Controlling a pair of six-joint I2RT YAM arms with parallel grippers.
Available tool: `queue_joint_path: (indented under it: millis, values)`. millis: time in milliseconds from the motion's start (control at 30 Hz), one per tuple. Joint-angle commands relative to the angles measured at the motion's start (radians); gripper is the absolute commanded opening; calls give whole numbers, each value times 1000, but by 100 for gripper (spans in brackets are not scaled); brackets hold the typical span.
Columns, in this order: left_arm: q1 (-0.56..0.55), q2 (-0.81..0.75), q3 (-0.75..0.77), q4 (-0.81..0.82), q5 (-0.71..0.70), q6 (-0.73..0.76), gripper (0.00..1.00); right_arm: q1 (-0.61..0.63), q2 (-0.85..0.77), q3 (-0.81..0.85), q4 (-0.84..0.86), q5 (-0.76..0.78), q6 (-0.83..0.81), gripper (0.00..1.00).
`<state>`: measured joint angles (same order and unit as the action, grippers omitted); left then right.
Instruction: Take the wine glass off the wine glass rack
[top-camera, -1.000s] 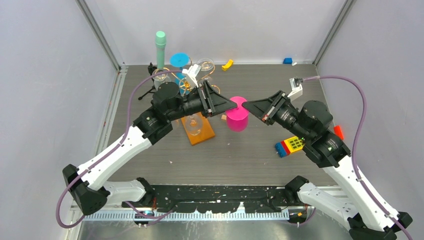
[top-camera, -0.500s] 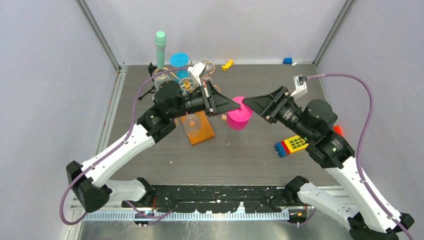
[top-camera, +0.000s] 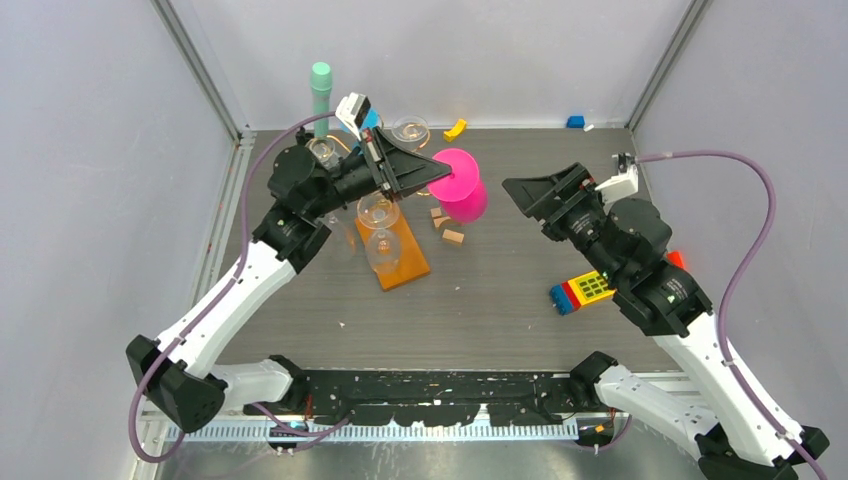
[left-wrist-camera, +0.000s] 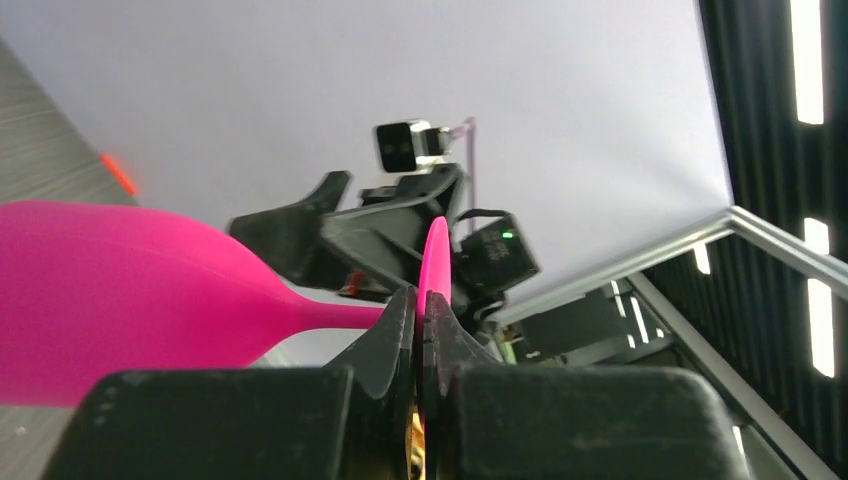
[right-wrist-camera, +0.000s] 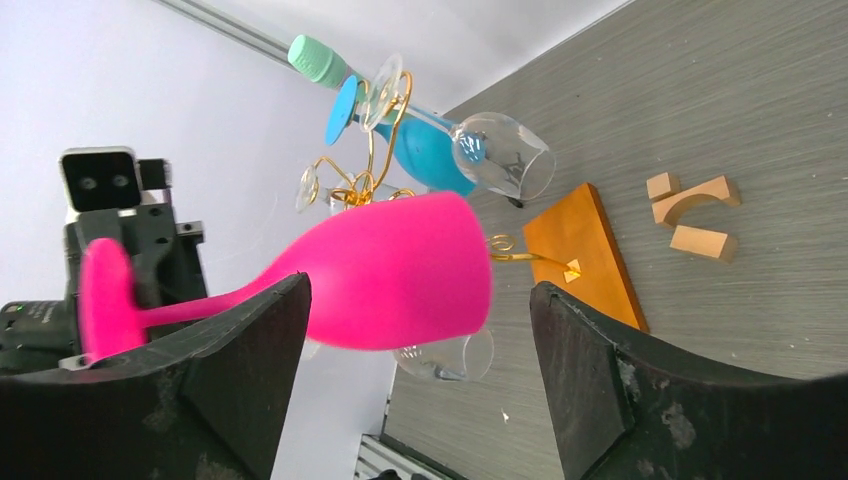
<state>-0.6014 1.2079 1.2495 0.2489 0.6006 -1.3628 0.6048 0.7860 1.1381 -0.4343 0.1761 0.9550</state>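
Observation:
A pink wine glass (top-camera: 462, 192) hangs sideways in the air, its bowl (left-wrist-camera: 120, 290) to the left in the left wrist view. My left gripper (top-camera: 428, 174) is shut on the glass's round foot (left-wrist-camera: 435, 255), edge-on between the jaws. The wine glass rack (top-camera: 402, 262), gold wire on an orange-brown wooden base, stands just below and left of it with clear glasses (top-camera: 377, 212) hanging from its arms. My right gripper (top-camera: 528, 196) is open, to the right of the pink glass (right-wrist-camera: 400, 265) and apart from it. The rack's base (right-wrist-camera: 585, 250) shows behind the bowl.
Small wooden blocks (top-camera: 446, 226) lie on the table under the pink glass. A blue glass (right-wrist-camera: 425, 155) and a mint-topped cylinder (top-camera: 320, 85) stand at the back left. A coloured brick toy (top-camera: 580, 290) sits beside my right arm. Grey walls enclose the table.
My right gripper opened, let go of the pink glass and drew back to the right. My left gripper shut on the glass's foot and carried it up and toward the back left.

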Motion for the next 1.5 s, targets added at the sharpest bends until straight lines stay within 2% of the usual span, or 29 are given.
queue_joint_path:
  millis: [0,167,267,367,533,733,1000,1100,1167,1200,1233,1267,1400,1467]
  values:
    - [-2,-52,31,166,7,-102,0,-1,-8,-38,110,-25,31,87]
    - [-2,-57,-38,335,-55,-278,0,0,-59,-158,374,-147,94,95]
    - [-3,-56,-66,398,-93,-361,0,0,-93,-194,447,-162,117,96]
    - [-2,-53,-94,460,-129,-428,0,0,-114,-217,562,-243,139,96]
    - [-3,-49,-130,553,-177,-498,0,0,-100,-221,691,-379,186,92]
    - [-3,-59,-144,561,-204,-512,0,0,-69,-228,829,-484,232,84]
    - [-3,-74,-193,554,-234,-545,0,0,-71,-293,1117,-580,285,52]
    - [-3,-69,-200,551,-236,-547,0,-1,-62,-284,1154,-614,290,44]
    - [-3,-66,-202,552,-236,-547,2,0,-59,-282,1168,-621,288,34]
    - [-3,-66,-204,552,-235,-547,4,0,-60,-281,1169,-622,285,22]
    - [-2,-67,-204,553,-235,-545,7,0,-60,-283,1169,-616,282,16]
    - [-2,-69,-202,553,-236,-539,10,-1,-63,-284,1169,-613,280,5]
    - [-2,-76,-188,540,-232,-510,26,0,-72,-281,1146,-596,257,0]
    - [-3,-83,-179,535,-227,-482,42,0,-73,-268,1115,-582,227,0]
